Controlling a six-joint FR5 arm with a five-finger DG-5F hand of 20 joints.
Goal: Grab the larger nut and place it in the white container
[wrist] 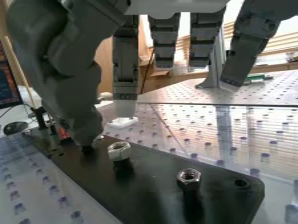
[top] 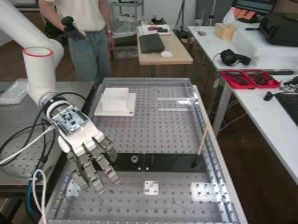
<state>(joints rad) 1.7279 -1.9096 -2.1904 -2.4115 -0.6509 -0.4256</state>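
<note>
The hand (top: 90, 155) hangs over the left part of the black bar (top: 174, 163) in the high view, its fingers straight and pointing down the bench. In the wrist view the hand (wrist: 70, 92) is open, its thumb tip low above the bar (wrist: 156, 182), beside the larger nut (wrist: 120, 151). No contact with that nut can be made out. The smaller nut (wrist: 189, 176) stands farther along the same bar. On the bar to the right of the fingers stands one of the nuts (top: 134, 159). The white container (top: 115, 101) sits on the bench's far left part.
A white square plate with holes (top: 151, 187) lies on the near side of the bar; a thin brown stick (top: 202, 141) leans by the right rail. Cables (top: 41, 142) run beside the bench at left. A side table carries red trays (top: 249, 79).
</note>
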